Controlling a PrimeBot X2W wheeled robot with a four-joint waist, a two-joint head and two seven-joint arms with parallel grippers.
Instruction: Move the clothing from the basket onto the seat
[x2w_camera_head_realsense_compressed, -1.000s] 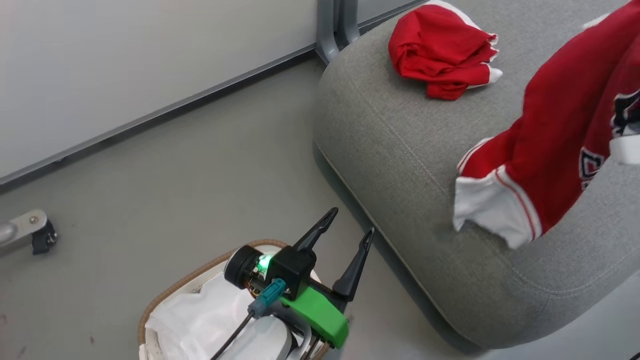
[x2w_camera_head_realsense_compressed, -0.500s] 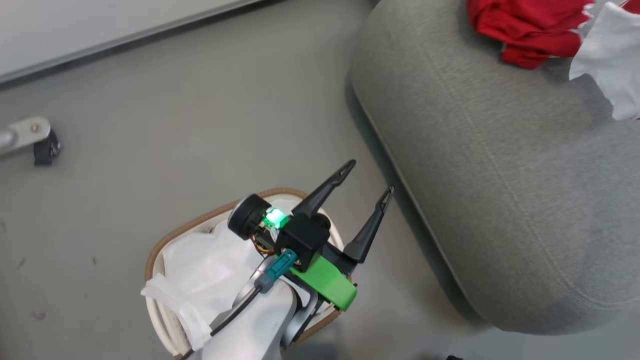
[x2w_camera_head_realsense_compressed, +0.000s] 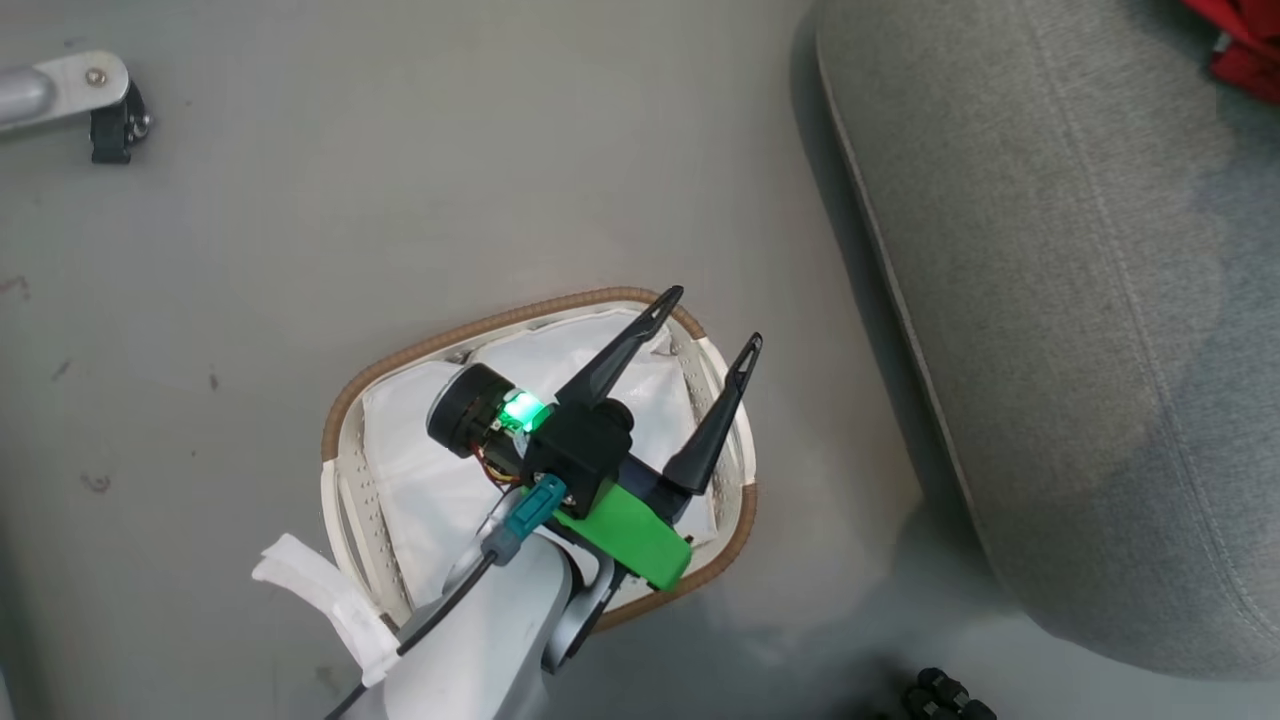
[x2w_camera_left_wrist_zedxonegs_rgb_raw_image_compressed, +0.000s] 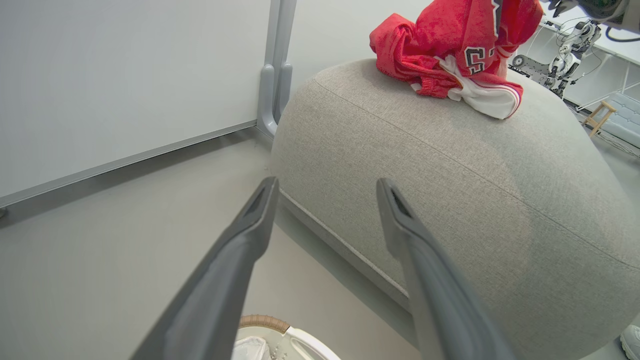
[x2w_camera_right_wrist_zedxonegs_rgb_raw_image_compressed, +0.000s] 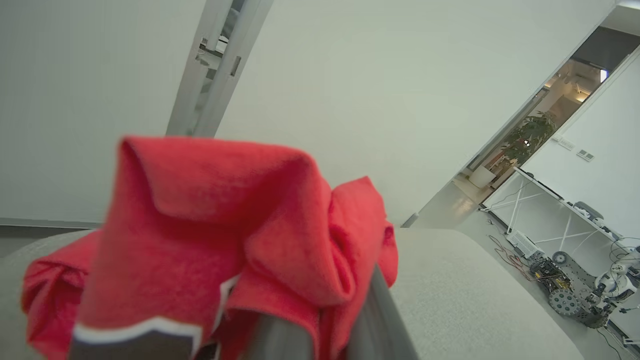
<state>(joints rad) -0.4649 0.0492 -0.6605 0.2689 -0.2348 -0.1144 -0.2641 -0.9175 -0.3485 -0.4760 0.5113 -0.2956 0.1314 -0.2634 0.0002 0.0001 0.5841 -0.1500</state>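
The white basket (x2w_camera_head_realsense_compressed: 480, 325) with its brown woven rim stands on the floor, and just its white cloth liner (x2w_camera_head_realsense_compressed: 430, 450) shows inside. My left gripper (x2w_camera_head_realsense_compressed: 715, 316) hangs open above the basket's right side, nothing between its fingers, pointing toward the grey seat (x2w_camera_head_realsense_compressed: 1080, 300). The left wrist view has that gripper (x2w_camera_left_wrist_zedxonegs_rgb_raw_image_compressed: 327, 182) open before the seat (x2w_camera_left_wrist_zedxonegs_rgb_raw_image_compressed: 450, 200), with the red shorts (x2w_camera_left_wrist_zedxonegs_rgb_raw_image_compressed: 400, 45) lying on top and the red jersey (x2w_camera_left_wrist_zedxonegs_rgb_raw_image_compressed: 475, 30) hanging down onto them. My right gripper (x2w_camera_right_wrist_zedxonegs_rgb_raw_image_compressed: 330, 320) is shut on the jersey (x2w_camera_right_wrist_zedxonegs_rgb_raw_image_compressed: 210, 235), above the seat (x2w_camera_right_wrist_zedxonegs_rgb_raw_image_compressed: 460, 290).
A metal leg with a black caster (x2w_camera_head_realsense_compressed: 95, 95) stands on the floor at the far left. Small black parts (x2w_camera_head_realsense_compressed: 945, 695) lie near the seat's front. A white wall with a grey post (x2w_camera_left_wrist_zedxonegs_rgb_raw_image_compressed: 275, 75) is behind the seat. Robot gear (x2w_camera_right_wrist_zedxonegs_rgb_raw_image_compressed: 575, 295) sits at the far right.
The head camera has tilted down: the basket now sits mid-view, and the seat and red clothing have slid to the upper right edge. My left gripper stays open over the basket.
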